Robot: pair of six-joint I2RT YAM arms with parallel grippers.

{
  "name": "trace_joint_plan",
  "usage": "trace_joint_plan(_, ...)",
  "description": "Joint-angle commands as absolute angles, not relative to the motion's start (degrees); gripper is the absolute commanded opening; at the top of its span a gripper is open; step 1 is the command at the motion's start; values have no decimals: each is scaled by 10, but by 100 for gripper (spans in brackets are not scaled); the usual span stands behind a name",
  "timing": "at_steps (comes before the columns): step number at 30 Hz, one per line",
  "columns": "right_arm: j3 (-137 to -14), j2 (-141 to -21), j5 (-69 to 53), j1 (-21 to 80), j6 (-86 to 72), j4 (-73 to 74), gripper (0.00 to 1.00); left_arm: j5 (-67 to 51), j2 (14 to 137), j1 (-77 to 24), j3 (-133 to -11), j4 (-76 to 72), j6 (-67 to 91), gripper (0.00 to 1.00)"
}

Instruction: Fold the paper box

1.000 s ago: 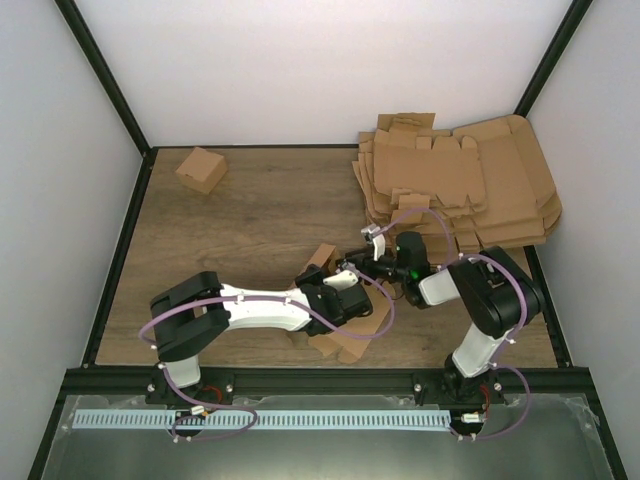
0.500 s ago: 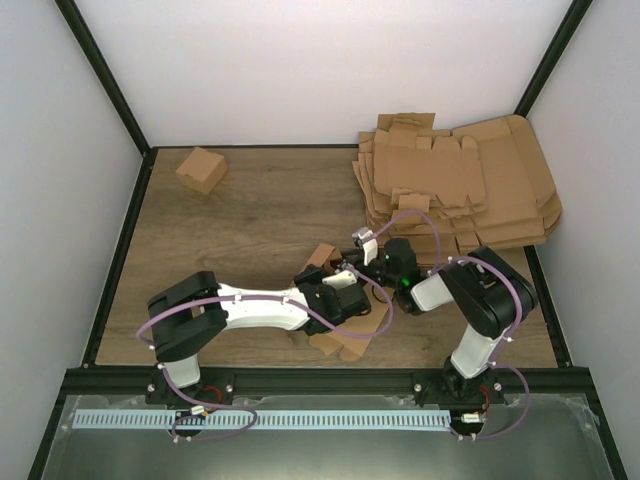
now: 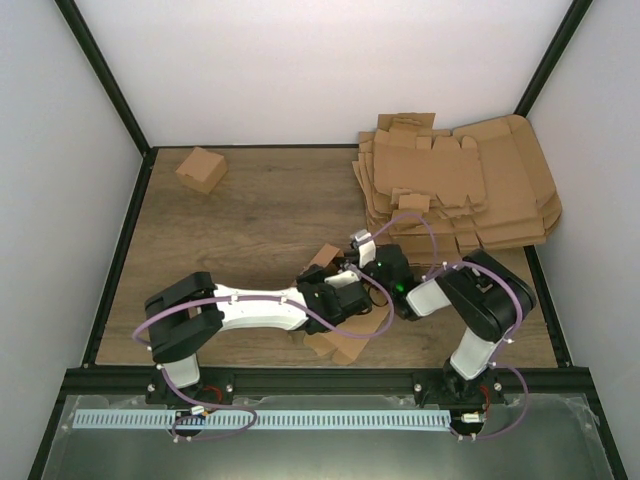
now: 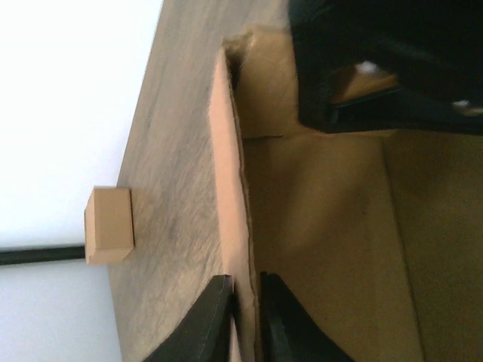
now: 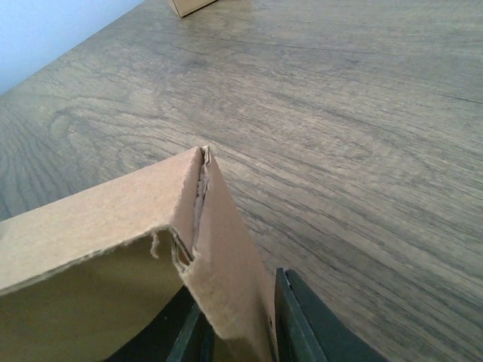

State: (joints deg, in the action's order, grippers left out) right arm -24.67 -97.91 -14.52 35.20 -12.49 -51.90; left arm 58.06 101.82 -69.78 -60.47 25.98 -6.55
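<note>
The paper box (image 3: 338, 346) lies partly folded on the table between my two arms, its walls raised. In the left wrist view one upright wall (image 4: 230, 188) stands between my left gripper's (image 4: 246, 302) black fingers, which pinch it from both sides. From above, the left gripper (image 3: 345, 290) sits over the box's middle. My right gripper (image 3: 358, 262) reaches in from the right. In the right wrist view its jaws (image 5: 240, 332) straddle a doubled corner wall of the paper box (image 5: 226, 249), fingers against the cardboard. The right gripper also shows as a dark shape (image 4: 377, 75) over the box floor.
A small, fully folded brown box (image 3: 201, 169) stands at the far left of the table, also seen in the left wrist view (image 4: 109, 225). A fanned stack of flat cardboard blanks (image 3: 460, 190) fills the far right corner. Black frame rails edge the table.
My right gripper has moved left onto the box's corner wall and its jaws have narrowed around it. The left gripper has kept its pinch and barely shifted.
</note>
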Motion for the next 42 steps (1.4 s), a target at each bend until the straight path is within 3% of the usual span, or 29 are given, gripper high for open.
trace_joint_plan(1, -237, -953, -106, 375, -120, -533, 23, 504, 999, -702, -628, 250, -58, 20)
trace_joint_plan(6, -235, -950, -91, 380, -121, -535, 20, 384, 947, -697, -666, 266, -18, 62)
trace_joint_plan(12, -233, -943, -79, 387, -119, -530, 20, 209, 894, -628, -747, 330, 44, 81)
trace_joint_plan(19, -233, -925, -48, 403, -112, -513, 20, 16, 836, -460, -752, 335, 83, 84)
trace_joint_plan(25, -235, -929, -16, 417, -110, -510, 20, -119, 905, -355, -757, 329, 90, 84)
trace_joint_plan(42, -226, -951, 58, 454, -139, -539, 21, -204, 982, -341, -705, 285, 67, 70)
